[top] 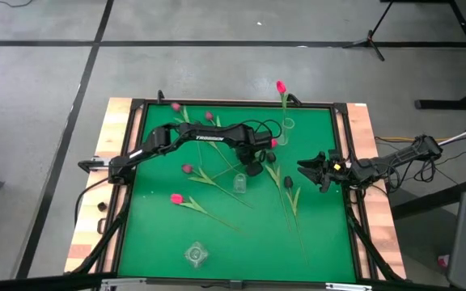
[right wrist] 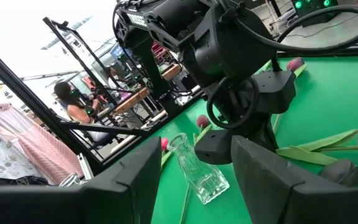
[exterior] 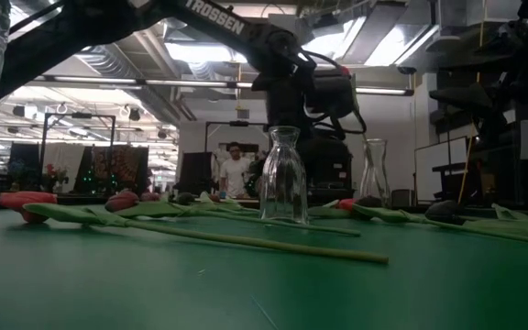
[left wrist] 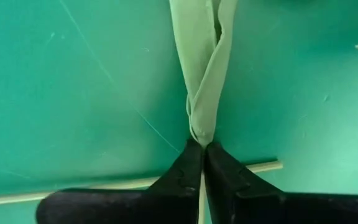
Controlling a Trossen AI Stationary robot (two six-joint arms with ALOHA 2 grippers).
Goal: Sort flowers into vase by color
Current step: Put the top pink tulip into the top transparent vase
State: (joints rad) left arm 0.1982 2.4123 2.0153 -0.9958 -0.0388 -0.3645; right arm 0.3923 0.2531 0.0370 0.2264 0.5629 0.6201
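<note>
Tulip leaf (left wrist: 205, 74) pinched between closed left gripper (left wrist: 202, 163) fingers, arm stretched low over green table (top: 217, 226).

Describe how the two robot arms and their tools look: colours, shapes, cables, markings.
Both arms are black and jointed. The left arm carries white TROSSEN lettering on its long link and loose black cables looping near the wrist. The left tool has two matte black wedge-shaped fingers. The right tool has broad, flat black fingers, a small yellow spot at its wrist and cables trailing behind.
</note>
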